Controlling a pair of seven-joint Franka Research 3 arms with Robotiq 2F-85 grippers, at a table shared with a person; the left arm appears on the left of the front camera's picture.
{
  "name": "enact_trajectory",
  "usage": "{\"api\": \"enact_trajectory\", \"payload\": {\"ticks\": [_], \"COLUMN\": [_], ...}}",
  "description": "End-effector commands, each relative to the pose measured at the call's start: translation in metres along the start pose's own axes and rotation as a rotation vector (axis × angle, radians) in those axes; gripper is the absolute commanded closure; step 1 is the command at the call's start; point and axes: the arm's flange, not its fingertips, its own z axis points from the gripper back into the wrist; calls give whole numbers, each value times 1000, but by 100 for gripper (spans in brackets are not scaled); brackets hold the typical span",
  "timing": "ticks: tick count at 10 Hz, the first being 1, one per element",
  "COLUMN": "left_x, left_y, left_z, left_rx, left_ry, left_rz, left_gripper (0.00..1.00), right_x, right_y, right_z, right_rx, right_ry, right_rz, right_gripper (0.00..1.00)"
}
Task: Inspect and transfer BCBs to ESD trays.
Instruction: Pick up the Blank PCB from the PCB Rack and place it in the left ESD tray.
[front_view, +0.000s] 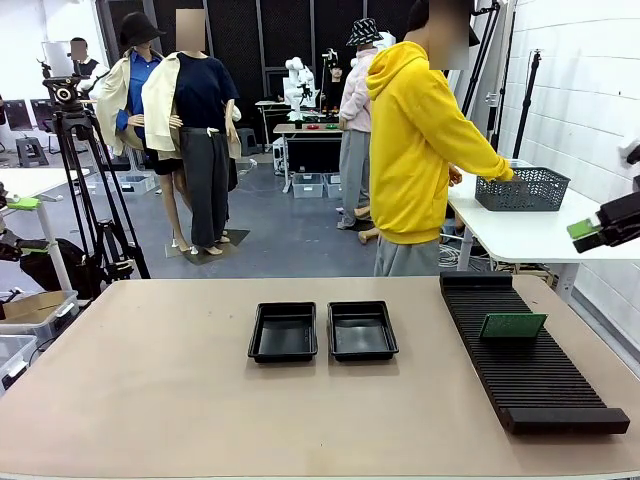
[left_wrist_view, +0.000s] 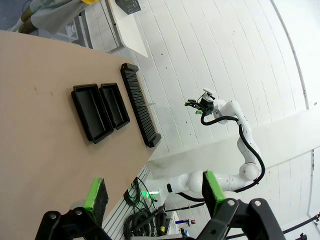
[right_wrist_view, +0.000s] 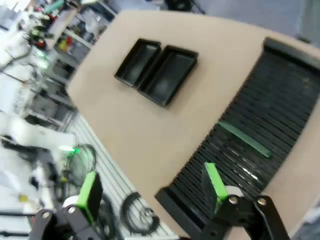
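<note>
Two empty black ESD trays (front_view: 283, 333) (front_view: 362, 331) sit side by side at the table's middle. One green BCB (front_view: 512, 325) stands on edge in a long black slotted rack (front_view: 530, 375) on the right. My right gripper (front_view: 590, 232) hangs open high above the table's right edge, well clear of the rack. In its own view, the right gripper (right_wrist_view: 152, 189) looks down on the BCB (right_wrist_view: 245, 139) and the trays (right_wrist_view: 169, 75). My left gripper (left_wrist_view: 154, 190) is open and holds nothing, high over the table and far from the trays (left_wrist_view: 92, 112).
A person in a yellow hoodie (front_view: 415, 150) stands beyond the far edge, turned away, with a hand at a grey mesh basket (front_view: 522, 188) on a white side table. A camera tripod (front_view: 85, 190) stands at the back left.
</note>
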Motion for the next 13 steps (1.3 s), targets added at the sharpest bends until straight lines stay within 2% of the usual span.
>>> {"api": "enact_trajectory", "payload": {"ticks": [1,5,9,13], "left_x": [1,1,1,1], "left_y": [-2,-2,-2,-2], "left_z": [1,1,1,1], "left_rx": [3,3,3,3], "left_ry": [-10,-10,-10,-10], "left_rz": [13,13,13,13], "left_gripper": [0,0,0,0], "right_x": [5,20,48,76], "right_y": [11,14,17,11], "right_z": [-12,-47,-80,-100], "right_rx": [-51,-139,-266,-275], "right_ry": [124,418,609,792], "right_rz": [131,457,627,766], "right_gripper": [0,0,0,0]}}
